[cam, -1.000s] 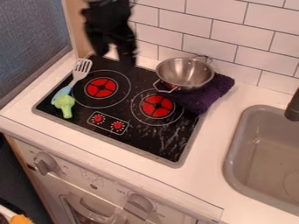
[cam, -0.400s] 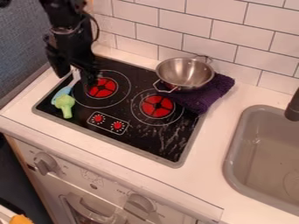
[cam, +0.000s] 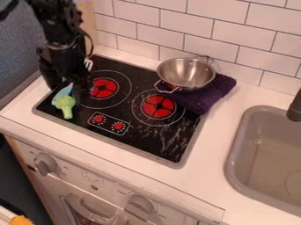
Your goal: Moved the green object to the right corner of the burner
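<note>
Gripper (cam: 70, 89) near green object (cam: 66, 107), fingers seemingly apart; centre over its head before closing, clear of spatula (cam: 62, 92).

The green thing (cam: 66, 104) is light green and looks like a toy broccoli. It has a fat, bumpy top and a short, thin stem. It lies on its side, with the stem pointing to the front edge of the stove top (cam: 147, 145). It is near the left corner, to the left of the two red dials. The stove top is flat, black and shiny, with a gray edge all around. It has two round red spots with black lines across them, and thin, pale rings go around the spots. Some whitish streaks show on its right part.
</note>
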`<state>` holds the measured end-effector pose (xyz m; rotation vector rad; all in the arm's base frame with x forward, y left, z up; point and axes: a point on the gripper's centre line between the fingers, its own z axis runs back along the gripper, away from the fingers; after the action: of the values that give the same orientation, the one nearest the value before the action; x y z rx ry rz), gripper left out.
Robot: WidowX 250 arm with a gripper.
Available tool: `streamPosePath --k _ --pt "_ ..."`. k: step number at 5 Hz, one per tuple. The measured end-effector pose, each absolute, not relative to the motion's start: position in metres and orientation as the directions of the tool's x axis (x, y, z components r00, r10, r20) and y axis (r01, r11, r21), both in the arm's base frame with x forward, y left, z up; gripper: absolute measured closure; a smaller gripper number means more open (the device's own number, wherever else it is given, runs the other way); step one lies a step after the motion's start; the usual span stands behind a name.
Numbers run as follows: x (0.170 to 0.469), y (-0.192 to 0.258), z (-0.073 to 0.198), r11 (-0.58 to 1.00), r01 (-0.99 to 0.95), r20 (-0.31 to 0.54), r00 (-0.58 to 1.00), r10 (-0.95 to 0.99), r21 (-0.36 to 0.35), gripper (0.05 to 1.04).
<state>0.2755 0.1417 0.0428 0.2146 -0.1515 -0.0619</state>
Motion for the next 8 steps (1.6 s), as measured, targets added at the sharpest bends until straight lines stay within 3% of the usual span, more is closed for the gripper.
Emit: streamPosePath --k 1,2,3,4,8 --pt "0.2688 0.1392 0.0320 0.976 0.032 0.163 0.984 -0.068 0.217 0.083" --pt "0.2666 0.1437 0.0253 0.977 0.004 0.224 0.973 -0.053 0.215 0.162" --pt "0.2719 0.1423 0.0275 0.964 0.008 0.226 0.972 -0.071 0.268 0.446" --pt "0.2729 0.1418 0.0277 0.959 0.014 0.221 0.972 -0.080 0.284 0.502" --pt "0.2698 0.1380 0.0291 0.969 0.029 0.181 0.981 -0.075 0.245 0.508"
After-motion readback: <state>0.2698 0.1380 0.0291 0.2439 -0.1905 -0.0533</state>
